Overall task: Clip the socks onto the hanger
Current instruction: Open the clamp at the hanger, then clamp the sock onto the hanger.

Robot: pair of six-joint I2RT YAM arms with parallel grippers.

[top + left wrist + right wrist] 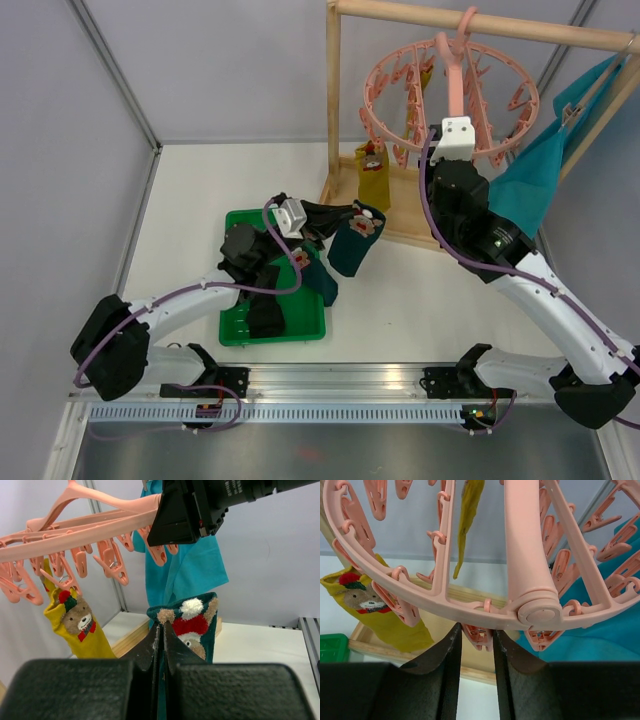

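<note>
Socks [265, 315] of dark, soft knit lie crumpled in the green plastic tray [236, 326], and a second teal one [320, 280] slumps over its right edge. The left arm bends in from the near left and reaches high across the tray, with the wrist levelled towards the rack. The left gripper [161, 630] has its two black fingers pressed together on the cuff of the dark teal sock [187, 625], a fuzzy knit with a bear in a red cap and white pompom. The sock hangs from the grip, clear of the table.

Beyond it the yellow sock [75, 630], with a similar bear, dangles from a peg of the hanger [90, 527], a round ring of glossy pink plastic with flat spokes and many small clips. The right arm rises steeply from the near right, its wrist tipped up under the ring. The right gripper [477, 630] has its dark, curved fingers set narrowly on either side of one clip peg [477, 635], which fills the gap between them. The hanger hooks over the pale wooden rack [333, 100], beside a smooth teal cloth [535, 175].
</note>
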